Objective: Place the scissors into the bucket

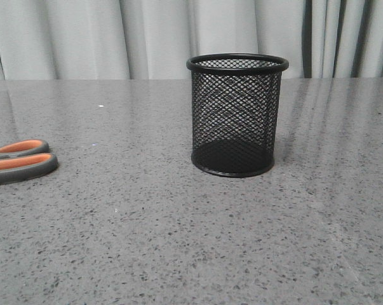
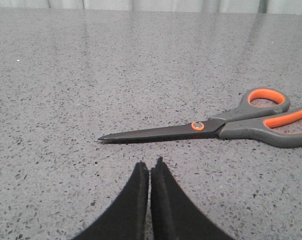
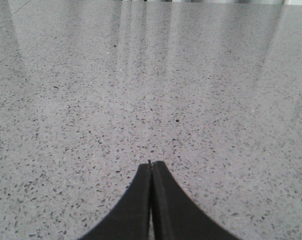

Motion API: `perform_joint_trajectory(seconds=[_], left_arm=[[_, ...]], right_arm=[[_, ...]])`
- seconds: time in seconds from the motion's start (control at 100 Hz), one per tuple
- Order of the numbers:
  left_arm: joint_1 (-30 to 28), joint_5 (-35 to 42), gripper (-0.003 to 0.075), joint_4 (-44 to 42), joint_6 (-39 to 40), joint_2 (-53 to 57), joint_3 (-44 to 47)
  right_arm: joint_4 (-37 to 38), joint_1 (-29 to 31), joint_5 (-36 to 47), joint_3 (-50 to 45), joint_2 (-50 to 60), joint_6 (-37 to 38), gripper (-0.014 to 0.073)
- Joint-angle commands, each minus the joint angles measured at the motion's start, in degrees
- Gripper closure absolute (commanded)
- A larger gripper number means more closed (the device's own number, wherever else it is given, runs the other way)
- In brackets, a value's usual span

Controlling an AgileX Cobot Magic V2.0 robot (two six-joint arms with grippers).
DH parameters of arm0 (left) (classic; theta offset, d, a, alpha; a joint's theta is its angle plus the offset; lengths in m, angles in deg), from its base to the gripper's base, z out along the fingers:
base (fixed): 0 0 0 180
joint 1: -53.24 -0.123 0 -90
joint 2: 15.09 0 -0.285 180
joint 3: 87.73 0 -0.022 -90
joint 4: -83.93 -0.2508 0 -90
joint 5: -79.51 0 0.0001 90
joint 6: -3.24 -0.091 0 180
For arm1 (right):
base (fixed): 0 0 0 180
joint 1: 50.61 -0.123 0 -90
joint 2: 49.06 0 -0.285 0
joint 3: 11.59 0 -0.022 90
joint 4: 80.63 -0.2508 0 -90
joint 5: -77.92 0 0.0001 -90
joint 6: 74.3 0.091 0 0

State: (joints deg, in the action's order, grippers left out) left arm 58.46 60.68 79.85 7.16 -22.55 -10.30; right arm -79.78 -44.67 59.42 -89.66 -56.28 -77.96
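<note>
While the scissors [image 2: 226,126] lie untouched at far left, the bucket [image 1: 237,114] stands empty; both grippers, left [image 2: 149,167] and right [image 3: 151,166], are pressed together, holding nothing.

Low front camera; wrist cameras near tabletop [image 3: 191,75]

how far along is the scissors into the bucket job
Nothing looks done: the scissors lie flat on the table, apart from the upright bucket, which has nothing in it. In hand: nothing; the left hand and right hand are both shut on nothing. Left: grasp, lift, drop in.
</note>
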Motion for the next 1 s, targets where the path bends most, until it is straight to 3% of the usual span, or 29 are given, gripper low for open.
perform_joint_trajectory(seconds=[0.0,0.84,0.91,0.99], left_arm=[[-0.14,3.69,0.074,0.56,0.48,1.58,2.67],[-0.14,3.69,0.074,0.56,0.48,1.58,2.67],[-0.14,3.91,0.074,0.56,0.48,1.58,2.67],[-0.14,6.38,0.074,0.12,0.48,1.58,2.57]], right_arm=[[-0.17,0.3,1.63,-0.78,1.14,-0.06,0.0645],[0.21,0.3,1.9,-0.78,1.14,-0.06,0.0645],[2.44,0.3,4.36,-0.78,1.14,-0.06,0.0645],[2.55,0.3,12.74,-0.78,1.14,-0.06,0.0645]])
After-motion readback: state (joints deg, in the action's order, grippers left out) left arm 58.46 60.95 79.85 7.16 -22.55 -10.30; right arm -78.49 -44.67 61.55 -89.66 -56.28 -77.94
